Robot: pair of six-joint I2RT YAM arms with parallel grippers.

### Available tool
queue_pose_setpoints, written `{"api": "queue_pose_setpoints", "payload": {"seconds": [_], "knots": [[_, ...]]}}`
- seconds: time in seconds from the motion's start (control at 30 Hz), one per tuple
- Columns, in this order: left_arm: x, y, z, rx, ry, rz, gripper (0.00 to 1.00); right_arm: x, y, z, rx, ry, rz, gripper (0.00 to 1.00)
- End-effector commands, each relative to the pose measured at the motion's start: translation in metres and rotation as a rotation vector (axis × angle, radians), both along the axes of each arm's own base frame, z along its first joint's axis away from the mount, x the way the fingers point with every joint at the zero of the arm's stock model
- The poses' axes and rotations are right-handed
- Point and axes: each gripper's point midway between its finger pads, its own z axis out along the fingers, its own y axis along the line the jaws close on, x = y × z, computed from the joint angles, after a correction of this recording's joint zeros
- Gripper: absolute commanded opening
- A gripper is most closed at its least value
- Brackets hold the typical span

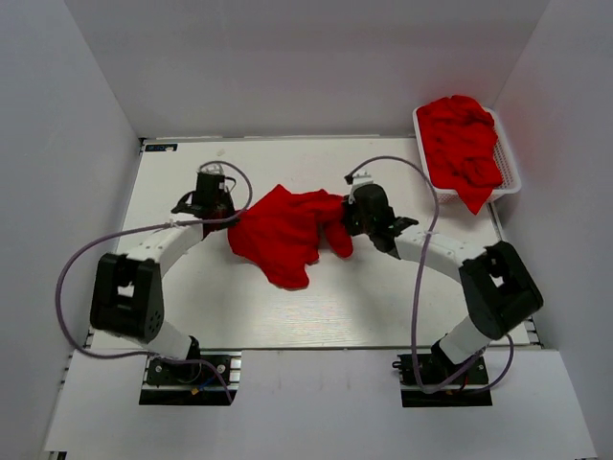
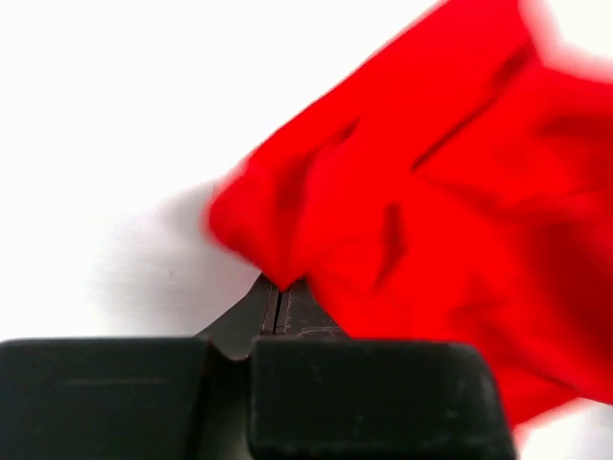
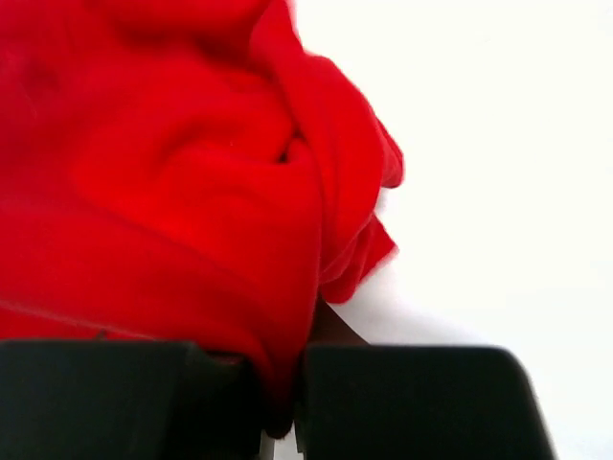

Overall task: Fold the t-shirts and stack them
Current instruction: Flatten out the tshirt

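Pinches the left edge of the crumpled t-shirt [image 1: 283, 235] in the left jaws, shut on a small tuck of red cloth right at their tip. Clamps the opposite edge in the right jaws, closed too, with a thicker bunch of cloth wedged between them. Takes hold on both sides at once, most likely to pull the cloth apart and spread it flat, since no neat fold is possible on a rumpled heap. Lies in the middle of the desk [image 1: 364, 307], between the two arms, partly slack, with one lobe reaching toward the near edge. Not yet flat, not yet folded; no finished stack anywhere in view. Leaves a pile of more t-shirts [image 1: 465, 144] in the white basket [image 1: 510, 184] at the far right corner, one tail spilling over the near rim, well apart from the work in the middle, presumably as supply for later turns. Calls next for an even outward pull, gentle enough not to slip the thin left-hand pinch.
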Motion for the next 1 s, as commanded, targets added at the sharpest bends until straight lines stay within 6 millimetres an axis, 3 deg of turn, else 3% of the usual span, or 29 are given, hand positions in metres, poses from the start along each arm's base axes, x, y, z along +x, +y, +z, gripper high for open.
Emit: {"api": "queue_pose_setpoints", "payload": {"seconds": [0.0, 0.03, 0.1, 0.17, 0.23, 0.27, 0.33, 0.37, 0.43, 0.47, 0.53, 0.57, 0.63, 0.67, 0.8, 0.9, 0.97], "knots": [[0.03, 0.012, 0.13, 0.012, -0.354, 0.036, 0.0, 0.027, -0.046, 0.075, -0.076, -0.181, -0.235, 0.0], [0.029, 0.014, 0.146, 0.017, -0.393, 0.038, 0.0, 0.018, -0.056, 0.087, -0.116, -0.182, -0.231, 0.0], [0.026, 0.021, 0.177, 0.03, -0.453, 0.061, 0.0, 0.02, -0.077, 0.113, -0.154, -0.236, -0.306, 0.0], [0.019, 0.031, 0.22, 0.054, -0.543, 0.09, 0.0, 0.014, -0.096, 0.14, -0.185, -0.277, -0.35, 0.0], [0.011, 0.042, 0.243, 0.086, -0.583, 0.118, 0.0, 0.004, -0.117, 0.175, -0.183, -0.343, -0.401, 0.0], [0.003, 0.046, 0.268, 0.077, -0.639, 0.135, 0.0, 0.002, -0.12, 0.189, -0.168, -0.368, -0.41, 0.0], [-0.007, 0.056, 0.292, 0.106, -0.693, 0.166, 0.0, -0.014, -0.132, 0.227, -0.139, -0.447, -0.406, 0.0], [-0.018, 0.059, 0.317, 0.1, -0.755, 0.168, 0.0, -0.022, -0.136, 0.241, -0.133, -0.48, -0.388, 0.0], [-0.03, 0.065, 0.341, 0.104, -0.815, 0.179, 0.0, -0.034, -0.139, 0.272, -0.131, -0.551, -0.325, 0.0], [-0.042, 0.066, 0.363, 0.089, -0.873, 0.172, 0.0, -0.045, -0.14, 0.291, -0.117, -0.575, -0.297, 0.0], [-0.054, 0.064, 0.384, 0.083, -0.926, 0.137, 0.0, -0.059, -0.133, 0.316, -0.075, -0.618, -0.208, 0.0], [-0.062, 0.064, 0.399, 0.079, -0.965, 0.126, 0.0, -0.068, -0.134, 0.311, -0.113, -0.59, -0.161, 0.0], [-0.075, 0.063, 0.417, 0.075, -1.015, 0.104, 0.0, -0.084, -0.128, 0.339, -0.064, -0.634, -0.087, 0.0], [-0.087, 0.064, 0.434, 0.068, -1.061, 0.098, 0.0, -0.092, -0.127, 0.334, -0.079, -0.605, -0.036, 0.0], [-0.116, 0.069, 0.461, 0.059, -1.132, 0.091, 0.0, -0.12, -0.127, 0.364, -0.024, -0.667, 0.037, 0.0], [-0.133, 0.059, 0.468, 0.001, -1.165, 0.035, 0.0, -0.14, -0.131, 0.39, 0.056, -0.751, 0.058, 0.0], [-0.134, 0.049, 0.465, -0.028, -1.169, -0.021, 0.0, -0.15, -0.134, 0.402, 0.096, -0.81, 0.059, 0.0]]}}
